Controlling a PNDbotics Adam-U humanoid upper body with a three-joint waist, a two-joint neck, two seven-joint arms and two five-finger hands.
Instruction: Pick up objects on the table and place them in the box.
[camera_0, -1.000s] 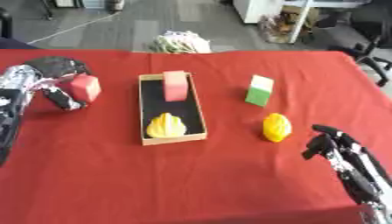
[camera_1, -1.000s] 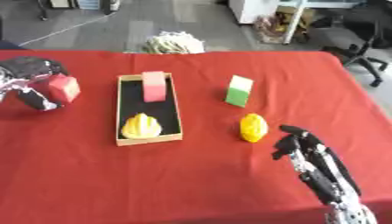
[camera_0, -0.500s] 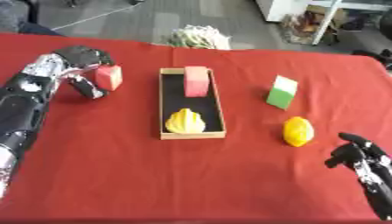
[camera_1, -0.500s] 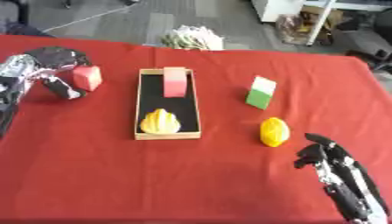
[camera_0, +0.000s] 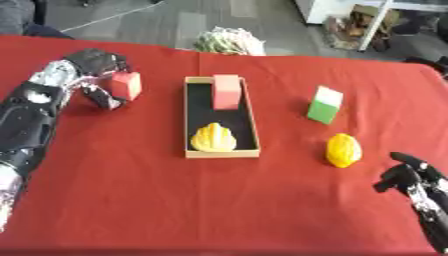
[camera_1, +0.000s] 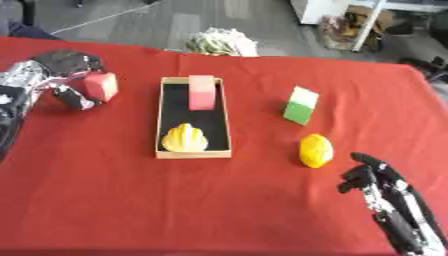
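Left hand curled round red block, left of box

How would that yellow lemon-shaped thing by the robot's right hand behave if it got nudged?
The yellow object looks rounded and oval, so it would probably roll or wobble across the red cloth. Its smooth-looking curve may slip between fingers.

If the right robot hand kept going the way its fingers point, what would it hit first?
Probably the yellow lemon-like object. The right robot hand points up the table and slightly left, and that object lies just ahead; depth is unclear, so it might pass beside it.
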